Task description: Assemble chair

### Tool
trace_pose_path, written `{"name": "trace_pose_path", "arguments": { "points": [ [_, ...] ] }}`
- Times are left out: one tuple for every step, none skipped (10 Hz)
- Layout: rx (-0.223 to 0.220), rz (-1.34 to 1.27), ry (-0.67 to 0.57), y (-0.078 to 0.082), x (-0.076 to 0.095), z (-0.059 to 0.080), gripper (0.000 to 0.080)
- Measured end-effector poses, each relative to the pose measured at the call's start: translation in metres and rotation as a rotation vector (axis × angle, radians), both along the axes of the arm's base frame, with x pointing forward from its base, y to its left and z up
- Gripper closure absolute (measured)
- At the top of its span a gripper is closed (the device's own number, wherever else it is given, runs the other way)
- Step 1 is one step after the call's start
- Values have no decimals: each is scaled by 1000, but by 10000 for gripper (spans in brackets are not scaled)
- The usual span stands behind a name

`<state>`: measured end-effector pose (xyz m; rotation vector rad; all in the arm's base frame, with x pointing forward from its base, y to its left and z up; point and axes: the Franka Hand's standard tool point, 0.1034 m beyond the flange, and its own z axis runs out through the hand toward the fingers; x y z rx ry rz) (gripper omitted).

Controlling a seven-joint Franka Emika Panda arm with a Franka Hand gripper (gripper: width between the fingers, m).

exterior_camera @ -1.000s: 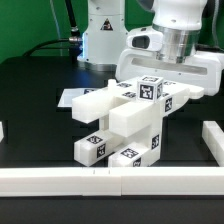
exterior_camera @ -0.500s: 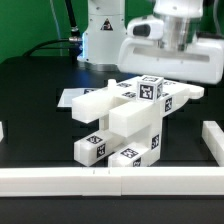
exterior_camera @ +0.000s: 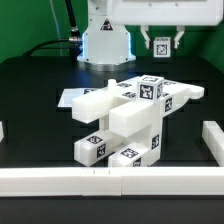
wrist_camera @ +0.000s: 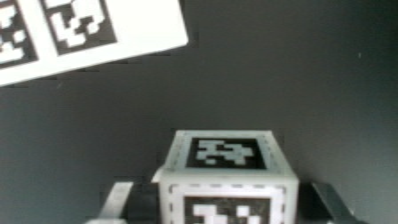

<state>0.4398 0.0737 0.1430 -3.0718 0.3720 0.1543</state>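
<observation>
**Exterior view: gripper raised above the stacked chair parts**

Exterior view shows the chair [exterior_camera: 125, 120], a blocky cluster of white tagged pieces, on the black table [exterior_camera: 35, 85] near the middle, just behind the long white rail [exterior_camera: 110, 180] along the near edge. The gripper [exterior_camera: 160, 44] hangs at the far right, well above the pieces, its fingers drawn together on a small tagged cube [exterior_camera: 160, 45]. In the wrist view, a tagged cube [wrist_camera: 228, 170] sits below, and the marker board [wrist_camera: 80, 35] lies flat on the table beyond it.

A black table [exterior_camera: 30, 95] carries the chair [exterior_camera: 125, 120], marker board [exterior_camera: 72, 97] and white rail [exterior_camera: 100, 180].
</observation>
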Motion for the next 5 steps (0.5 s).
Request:
{"name": "trace_pose_path", "arguments": {
  "points": [
    [-3,-8,-9,0,2,-1,512],
    [-3,-4,-5,1,0,-3,512],
    [-3,-6,-5,1,0,-3,512],
    [-2,5,-6,-1,1,-3,512],
    [13,112,-36,-14,23,1,512]
  ]
}}
